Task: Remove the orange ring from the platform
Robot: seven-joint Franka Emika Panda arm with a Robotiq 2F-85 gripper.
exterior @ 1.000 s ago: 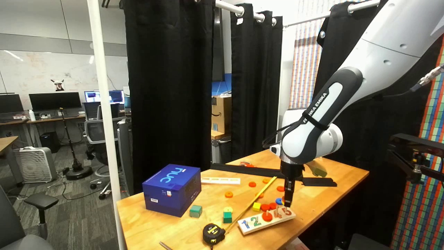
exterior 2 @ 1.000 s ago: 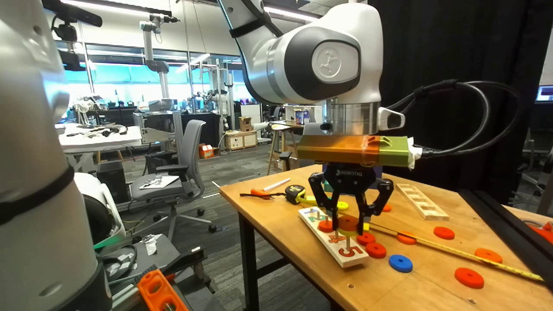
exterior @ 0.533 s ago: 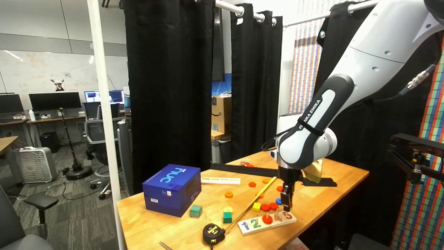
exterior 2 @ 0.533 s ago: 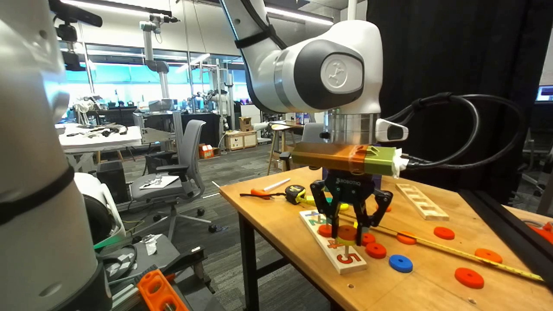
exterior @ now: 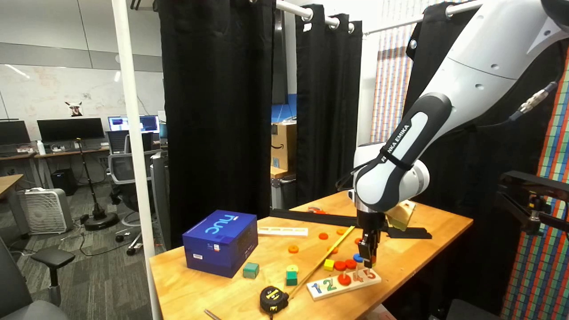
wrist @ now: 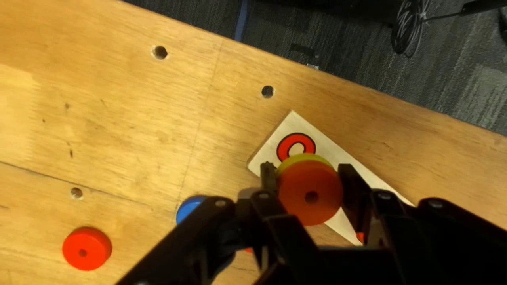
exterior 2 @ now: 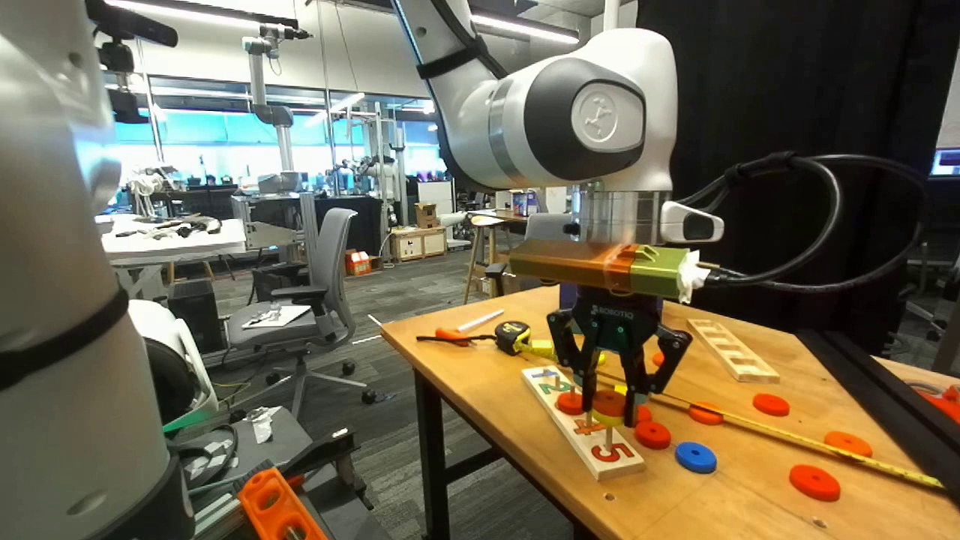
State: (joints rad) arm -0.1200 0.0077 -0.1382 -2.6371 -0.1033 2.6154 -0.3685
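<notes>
The platform, a pale board with coloured digits and pegs, shows in both exterior views (exterior: 336, 289) (exterior 2: 574, 433) and the wrist view (wrist: 332, 152). The orange ring (wrist: 311, 194) is between my two fingers, stacked on a yellow ring (wrist: 303, 158). In an exterior view the orange ring (exterior 2: 609, 403) sits above the digit 5, with a peg visible below the yellow ring. My gripper (exterior 2: 610, 414) is shut on the orange ring, fingers at its two sides. Whether the rings are still around the peg's top is hidden. A red ring (exterior 2: 570, 403) sits on another peg.
Red rings (exterior 2: 653, 435) and a blue ring (exterior 2: 696, 457) lie beside the platform. A tape measure (exterior: 273, 299) has its yellow blade (exterior: 329, 255) stretched across the table. A blue box (exterior: 218, 246), green blocks (exterior: 291, 278) and a wooden frame (exterior 2: 735, 352) stand farther away.
My gripper and the orange ring have lowered a little, then moved slightly sideways. The platform has shifted slightly on the table along with them.
</notes>
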